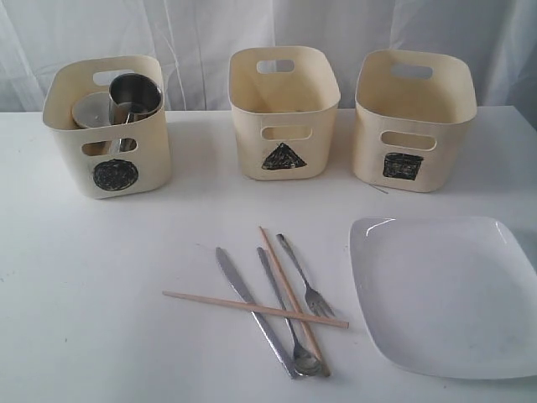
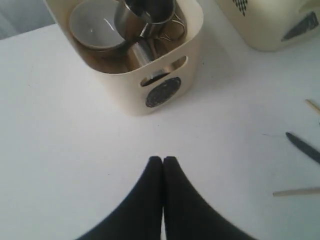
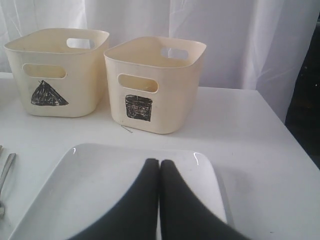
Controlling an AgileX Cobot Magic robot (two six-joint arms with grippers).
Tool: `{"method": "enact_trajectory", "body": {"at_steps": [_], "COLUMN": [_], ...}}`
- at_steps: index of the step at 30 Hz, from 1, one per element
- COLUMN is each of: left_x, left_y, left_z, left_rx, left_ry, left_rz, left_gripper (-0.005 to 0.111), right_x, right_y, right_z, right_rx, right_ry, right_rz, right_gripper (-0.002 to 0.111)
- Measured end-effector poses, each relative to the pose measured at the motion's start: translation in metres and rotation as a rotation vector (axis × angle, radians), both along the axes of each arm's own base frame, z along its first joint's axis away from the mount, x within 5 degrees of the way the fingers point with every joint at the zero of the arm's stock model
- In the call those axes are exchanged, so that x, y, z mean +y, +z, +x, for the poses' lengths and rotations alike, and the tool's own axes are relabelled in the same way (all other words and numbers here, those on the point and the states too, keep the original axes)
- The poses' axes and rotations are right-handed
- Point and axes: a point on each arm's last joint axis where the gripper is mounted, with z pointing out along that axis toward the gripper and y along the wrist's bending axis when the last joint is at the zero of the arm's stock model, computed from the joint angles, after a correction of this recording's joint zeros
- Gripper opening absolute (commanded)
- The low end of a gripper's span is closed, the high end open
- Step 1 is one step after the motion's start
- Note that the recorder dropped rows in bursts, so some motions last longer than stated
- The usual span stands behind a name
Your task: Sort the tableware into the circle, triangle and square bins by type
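Both left gripper (image 2: 163, 161) and right gripper (image 3: 159, 163) closed tight, empty; circle bin (image 1: 149, 159) loaded, cutlery (image 1: 237, 281) likely next, needing jaws opened.

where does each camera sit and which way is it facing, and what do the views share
exterior: off the arms, raised, looking across the table at the circle bin, triangle bin, square bin, cutlery and plate; no robot part shows.
left wrist: on the left arm, looking down past the shut left pincer at the circle bin holding mugs and a white bowl.
right wrist: on the right arm, low over the plate, facing the triangle and square bins past the shut right pincer.
shared: exterior and right wrist both show the plate and those two bins.
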Motion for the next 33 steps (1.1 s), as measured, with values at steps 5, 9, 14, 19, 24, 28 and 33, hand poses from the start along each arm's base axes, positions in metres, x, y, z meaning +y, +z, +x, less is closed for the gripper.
{"method": "enact_trajectory", "body": {"at_steps": [5, 9, 14, 19, 24, 28, 33], "left_x": [0.010, 0.005, 0.001, -0.003, -0.009, -0.003, 0.007], "left_y": [-0.015, -0.004, 0.004, -0.005, -0.023, -0.034, -0.042], "left_z": [-0.063, -0.117, -0.156, -0.164, -0.172, -0.177, -0.170], "left_rx": [-0.222, -0.369, -0.494, -0.407, -0.202, -0.092, -0.108], "left_ry": [0.119, 0.093, 0.059, 0.004, -0.077, -0.082, -0.014], "left_rz": [-0.105, -0.157, -0.158, -0.141, -0.096, 0.025, 0.119], "left_gripper": [0.000, 0.000, 0.000, 0.000, 0.000, 0.000, 0.000], "right_x": [0.000, 0.000, 0.000, 0.000, 0.000, 0.000, 0.000], "right_y": [0.000, 0.000, 0.000, 0.000, 0.000, 0.000, 0.000], "right_z": [0.000, 0.000, 0.000, 0.000, 0.000, 0.000, 0.000], "right_rx": [0.000, 0.000, 0.000, 0.000, 0.000, 0.000, 0.000], "right_ry": [0.000, 0.000, 0.000, 0.000, 0.000, 0.000, 0.000], "right_rz": [0.000, 0.000, 0.000, 0.000, 0.000, 0.000, 0.000], "right_gripper": [0.000, 0.000, 0.000, 0.000, 0.000, 0.000, 0.000]}}
